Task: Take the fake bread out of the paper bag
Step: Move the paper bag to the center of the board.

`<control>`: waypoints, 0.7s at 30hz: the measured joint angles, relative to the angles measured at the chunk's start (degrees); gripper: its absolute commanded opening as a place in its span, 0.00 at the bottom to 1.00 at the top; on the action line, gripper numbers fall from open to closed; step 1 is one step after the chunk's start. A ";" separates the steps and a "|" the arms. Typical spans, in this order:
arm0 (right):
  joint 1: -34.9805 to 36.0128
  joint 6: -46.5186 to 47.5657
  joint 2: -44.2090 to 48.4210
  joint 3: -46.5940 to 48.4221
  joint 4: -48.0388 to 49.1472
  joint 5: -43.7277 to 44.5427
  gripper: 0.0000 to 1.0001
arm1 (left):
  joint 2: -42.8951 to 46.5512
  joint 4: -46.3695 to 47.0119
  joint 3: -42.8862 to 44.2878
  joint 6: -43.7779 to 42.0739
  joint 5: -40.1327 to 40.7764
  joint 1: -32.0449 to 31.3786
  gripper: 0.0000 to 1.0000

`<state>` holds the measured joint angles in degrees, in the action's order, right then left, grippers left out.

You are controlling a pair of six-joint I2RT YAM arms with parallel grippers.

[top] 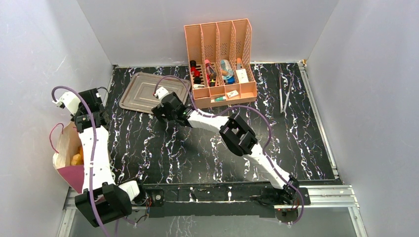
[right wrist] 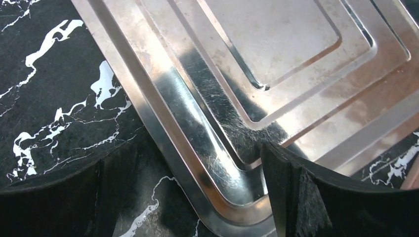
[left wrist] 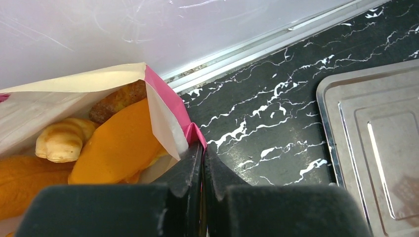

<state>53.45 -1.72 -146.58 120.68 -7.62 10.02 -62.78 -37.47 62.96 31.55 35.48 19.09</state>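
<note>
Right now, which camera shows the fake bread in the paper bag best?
The left wrist view: it looks into the open paper bag at several pieces of fake bread, orange, pale and brown. The top external view shows only a small glimpse in the bag's mouth. The right wrist view shows just the metal tray.

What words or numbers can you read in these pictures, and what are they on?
No text can be read in any view.
The paper bag shows no lettering on the sides in view.
The small items in the peach organizer may carry labels, but they are too small to read.
The metal tray is bare, with no marking.
</note>
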 measured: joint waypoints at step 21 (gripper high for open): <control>0.57 0.96 0.76 -4.26 3.52 -5.20 0.98 | 0.44 -0.24 1.46 2.16 -5.31 -0.02 0.00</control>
<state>54.02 -0.75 -145.82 116.42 -4.10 4.82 -62.35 -37.71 64.42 33.71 30.17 19.07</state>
